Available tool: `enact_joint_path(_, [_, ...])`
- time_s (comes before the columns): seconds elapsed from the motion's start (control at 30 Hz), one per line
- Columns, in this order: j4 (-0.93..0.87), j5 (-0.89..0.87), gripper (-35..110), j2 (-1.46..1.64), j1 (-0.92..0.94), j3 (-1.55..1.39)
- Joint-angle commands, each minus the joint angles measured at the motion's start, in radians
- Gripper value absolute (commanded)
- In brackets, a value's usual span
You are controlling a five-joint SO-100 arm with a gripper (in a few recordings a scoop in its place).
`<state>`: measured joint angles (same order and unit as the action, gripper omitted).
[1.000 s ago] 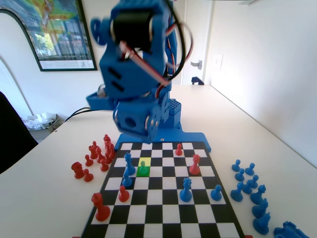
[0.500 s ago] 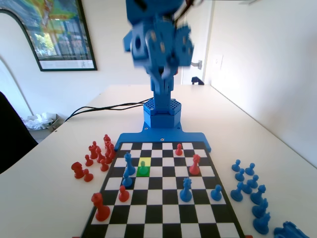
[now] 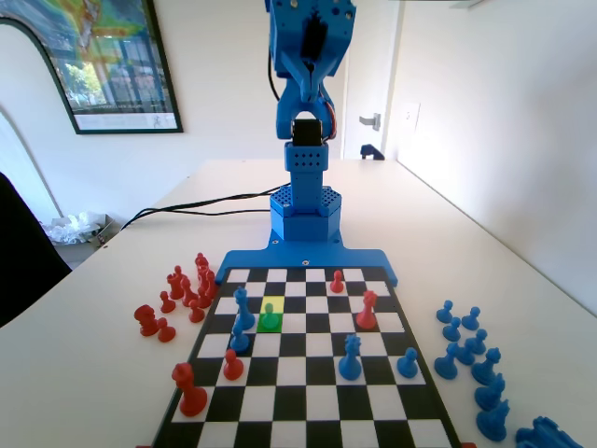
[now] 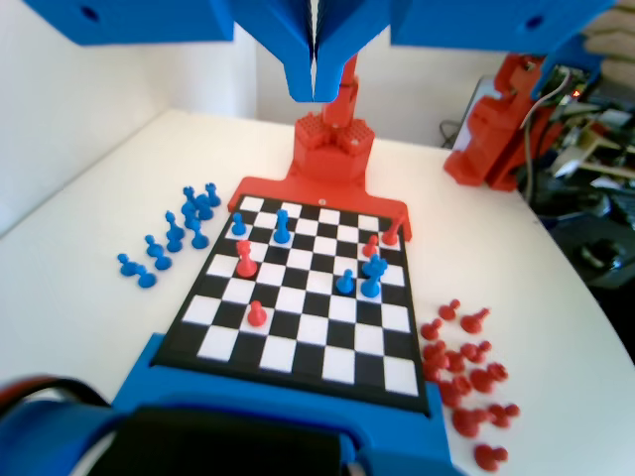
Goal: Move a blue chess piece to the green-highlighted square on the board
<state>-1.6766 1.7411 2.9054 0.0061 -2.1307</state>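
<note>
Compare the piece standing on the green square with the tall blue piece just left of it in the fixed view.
The blue chess piece on the green-highlighted square is short, round-headed and greenish. The tall blue piece is slimmer, clearly taller, plain blue, and stands one square to the left. Both stand upright on the board.

Tool (image 4: 316, 74) high above the board (image 4: 310, 297), jaws pressed together, nothing between them. Board flat on the white table (image 4: 89, 228), seen from above at an angle. On the squares: several blue pieces (image 4: 359, 279) toward the far half, red pieces (image 4: 246, 260) scattered among them. Loose blue pieces (image 4: 179, 233) on the table at picture left, loose red pieces (image 4: 466, 372) at picture right.
</note>
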Motion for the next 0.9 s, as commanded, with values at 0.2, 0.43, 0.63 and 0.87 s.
enact_joint_path(0.2, [0.097,0.006,1,0.132,0.012,-0.046])
enact_joint_path(0.43, [0.098,0.002,1,0.140,0.003,-0.046])
enact_joint_path(0.63, [0.100,0.006,1,0.140,0.003,-0.048])
enact_joint_path(0.87, [0.100,0.006,1,0.140,0.003,-0.048])
